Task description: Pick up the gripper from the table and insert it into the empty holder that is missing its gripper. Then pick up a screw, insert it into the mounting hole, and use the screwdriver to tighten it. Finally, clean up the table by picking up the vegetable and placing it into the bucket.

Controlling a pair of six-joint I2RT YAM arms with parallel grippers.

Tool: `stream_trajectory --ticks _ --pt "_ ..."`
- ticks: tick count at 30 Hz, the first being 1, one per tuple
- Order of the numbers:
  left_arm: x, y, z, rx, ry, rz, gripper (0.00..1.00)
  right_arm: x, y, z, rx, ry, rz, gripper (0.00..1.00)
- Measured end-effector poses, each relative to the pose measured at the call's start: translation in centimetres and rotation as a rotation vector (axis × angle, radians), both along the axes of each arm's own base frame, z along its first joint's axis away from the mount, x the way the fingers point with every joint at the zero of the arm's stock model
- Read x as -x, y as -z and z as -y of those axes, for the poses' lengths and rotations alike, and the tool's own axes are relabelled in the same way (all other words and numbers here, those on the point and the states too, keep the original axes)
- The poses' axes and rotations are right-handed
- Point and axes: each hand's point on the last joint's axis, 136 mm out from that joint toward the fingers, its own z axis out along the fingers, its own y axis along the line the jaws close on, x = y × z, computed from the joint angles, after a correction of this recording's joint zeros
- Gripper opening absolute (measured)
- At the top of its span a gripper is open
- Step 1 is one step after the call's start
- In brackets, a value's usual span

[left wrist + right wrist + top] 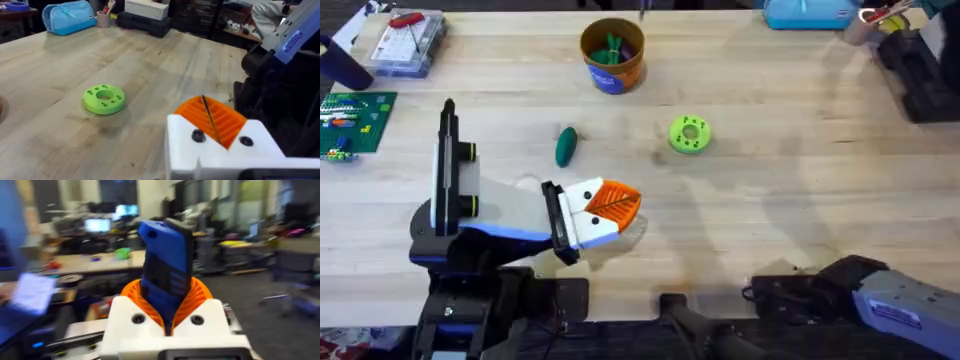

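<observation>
My left gripper (pixel 620 200) hovers low over the table (pixel 800 190), its orange pads (pixel 227 120) shut with a thin dark sliver between them. The dark green vegetable (pixel 566 146) lies just beyond it, apart from the fingers. Farther back stands the orange bucket (pixel 612 55) with a blue label and green bits inside. My right arm (pixel 890 295) sits at the near right edge. Its gripper (pixel 167 297) is shut on the blue screwdriver (pixel 165 255), which sticks up between the pads. The holder and the screw are in view on my left gripper.
A lime-green disc with holes (pixel 689 134) (pixel 103 98) lies right of the vegetable. A clear box with a red-handled screwdriver (pixel 405 40) and a green board (pixel 355 120) sit at the far left. A blue pouch (pixel 807 12) and black case (pixel 920 70) occupy the far right.
</observation>
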Motion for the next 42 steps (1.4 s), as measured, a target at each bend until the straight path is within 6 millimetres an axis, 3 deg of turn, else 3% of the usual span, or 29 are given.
stream_trajectory --ticks 4,12,22,30,42 --pt "0.0 0.0 0.0 0.000 0.000 0.000 0.004 1.6 1.0 -1.4 0.028 -0.117 -0.037 0.026" --pt "0.0 0.0 0.0 0.000 0.000 0.000 0.004 5.4 1.3 -3.8 0.050 -0.280 -0.033 0.026" --pt "0.0 0.0 0.0 0.000 0.000 0.000 0.004 8.1 1.5 -5.3 0.069 -0.375 0.004 0.026" --pt "0.0 0.0 0.0 0.000 0.000 0.000 0.004 8.0 3.3 -7.0 0.106 -0.412 0.029 0.026" --pt "0.0 0.0 0.0 0.000 0.000 0.000 0.004 7.8 7.8 -8.0 0.131 -0.424 0.010 0.026"
